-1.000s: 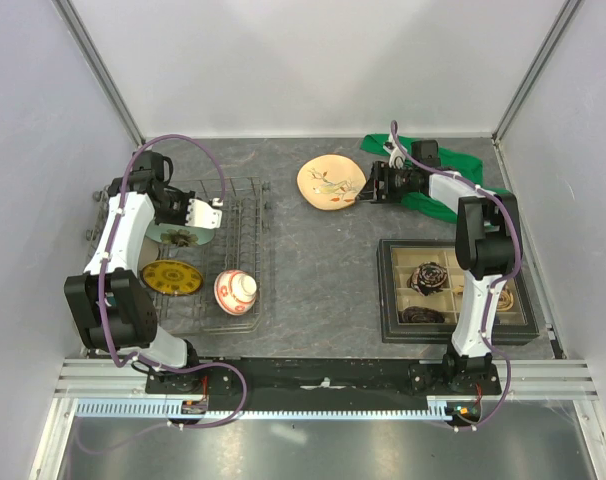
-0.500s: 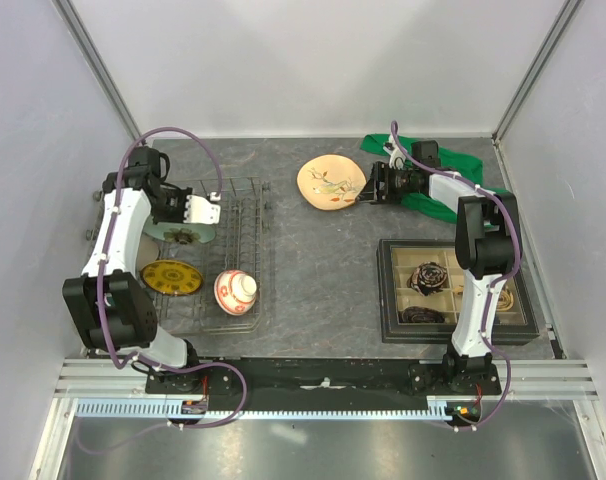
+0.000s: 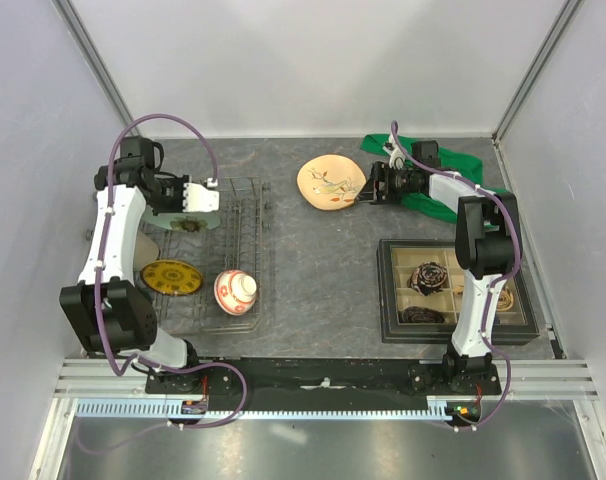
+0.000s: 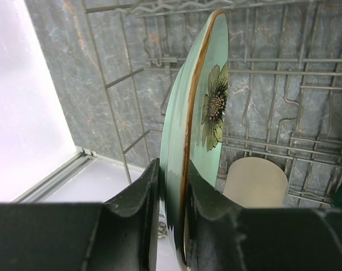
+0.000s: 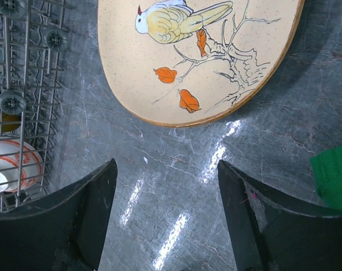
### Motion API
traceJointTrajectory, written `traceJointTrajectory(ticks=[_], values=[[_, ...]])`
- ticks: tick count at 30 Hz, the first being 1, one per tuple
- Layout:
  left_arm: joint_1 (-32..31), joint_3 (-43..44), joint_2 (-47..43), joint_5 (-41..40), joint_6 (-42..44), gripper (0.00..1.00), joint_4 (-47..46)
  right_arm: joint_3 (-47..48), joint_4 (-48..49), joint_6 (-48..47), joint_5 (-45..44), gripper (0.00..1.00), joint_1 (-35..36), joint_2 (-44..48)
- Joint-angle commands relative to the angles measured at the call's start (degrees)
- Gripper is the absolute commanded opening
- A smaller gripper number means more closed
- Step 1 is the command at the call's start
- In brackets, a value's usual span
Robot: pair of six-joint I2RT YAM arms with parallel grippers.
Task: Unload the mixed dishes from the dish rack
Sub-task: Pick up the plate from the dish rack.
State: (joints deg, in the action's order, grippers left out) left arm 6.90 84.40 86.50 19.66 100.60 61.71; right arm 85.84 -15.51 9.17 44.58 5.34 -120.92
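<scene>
My left gripper (image 3: 203, 198) is shut on the rim of the pale green plate with a dark flower (image 4: 211, 107), holding it on edge over the back of the dish rack (image 3: 245, 262). The left wrist view has that plate between both fingers of the left gripper (image 4: 172, 217), with a beige cup (image 4: 255, 182) in the rack behind. A yellow-gold plate (image 3: 171, 277) and a red-and-white bowl (image 3: 235, 291) sit in the rack. My right gripper (image 3: 367, 190) stands open just right of a beige bird plate (image 3: 331, 183) that lies flat on the table. In the right wrist view nothing is between the right gripper's (image 5: 168, 217) fingers.
A black compartmented tray (image 3: 391, 290) with dark items sits at the right front. A green cloth (image 3: 438, 165) lies under the right arm at the back right. The rack's edge (image 5: 24, 84) and the bowl (image 5: 13, 169) show at the left of the right wrist view.
My left gripper has raised the green plate and carried it toward the back of the rack. The right arm has stayed in place beside the bird plate.
</scene>
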Motion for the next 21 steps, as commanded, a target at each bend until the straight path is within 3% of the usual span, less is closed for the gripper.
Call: traceJointTrajectory(ticks=[1,9,15,21], values=[[0.1,6.8,-5.5,5.3,-4.4,0.01,-4.0,-0.2,0.1,-1.7,2.2,0.80,-0.4,1.8],[0.0,10.2,-8.4,15.3,-11.6,0.02,-3.1,1.0,-3.8,-5.7,0.6,0.84,-0.2,4.5],[0.0,11.6,-9.2,23.1,-22.3,0.02,-3.1,3.3,-7.3,-8.8,-0.9,0.85,0.7,8.3],[-0.8,10.3,-10.5,30.8,-29.7,0.02,-4.3,2.0,-9.6,-17.2,-6.8,0.85,7.9,16.8]])
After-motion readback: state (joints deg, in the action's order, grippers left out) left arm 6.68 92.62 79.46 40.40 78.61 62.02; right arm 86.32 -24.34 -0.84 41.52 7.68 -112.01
